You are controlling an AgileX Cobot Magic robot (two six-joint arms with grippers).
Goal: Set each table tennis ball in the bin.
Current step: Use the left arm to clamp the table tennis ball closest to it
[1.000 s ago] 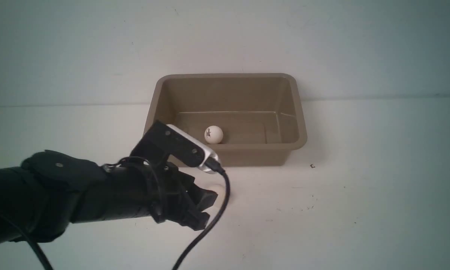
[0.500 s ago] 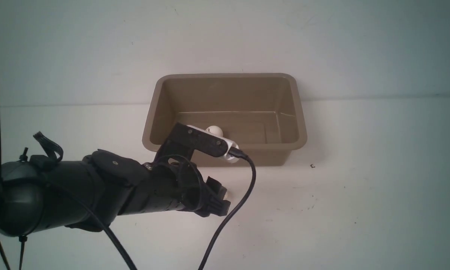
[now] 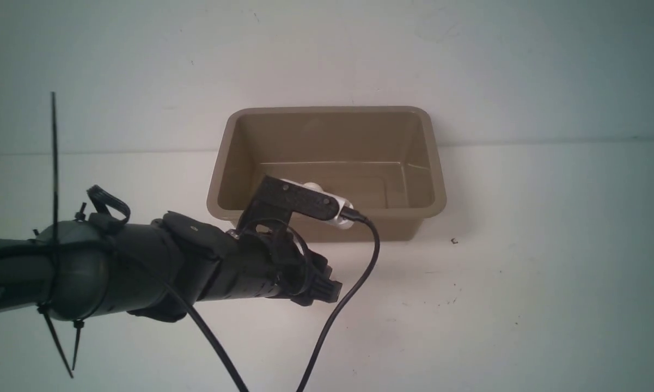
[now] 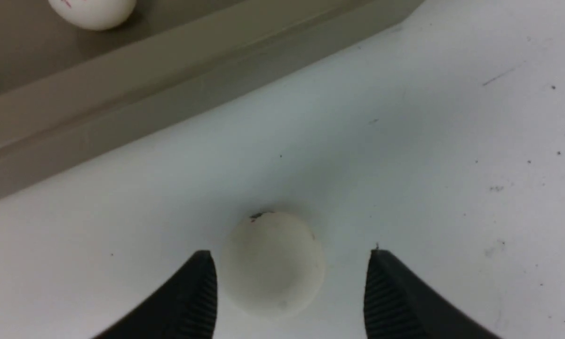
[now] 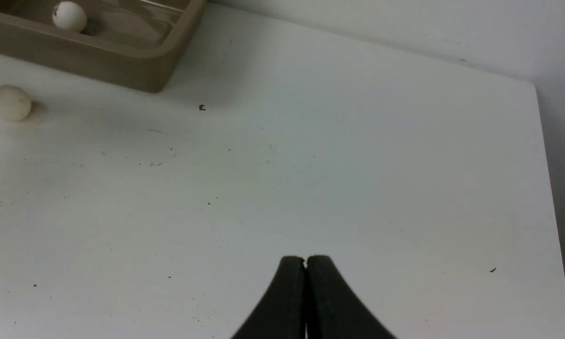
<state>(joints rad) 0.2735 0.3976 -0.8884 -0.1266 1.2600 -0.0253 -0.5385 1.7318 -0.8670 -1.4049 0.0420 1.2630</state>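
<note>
Hovering by the loose ball, my left claw (image 4: 291,282) is standing released, its two fingertips spread wide with nothing gripped. The loose ball (image 4: 273,263) is sitting on the white table (image 4: 428,188) between those fingertips as the left wrist camera is showing it, and I'm seeing bare surface to either side of it. I'm judging that I'm holding the jaws this wide so they can pass around the ball without knocking it rolling. Just beyond the claw, the tan bin (image 3: 327,213) is standing upright, close enough that the carry should be short. Inside it, the other ball (image 5: 69,17) is already resting on the floor, so I'm reckoning half the job done. Farther off, my right claw (image 5: 306,261) is keeping clenched and empty, well apart from both balls, presumably because one arm is enough.
</note>
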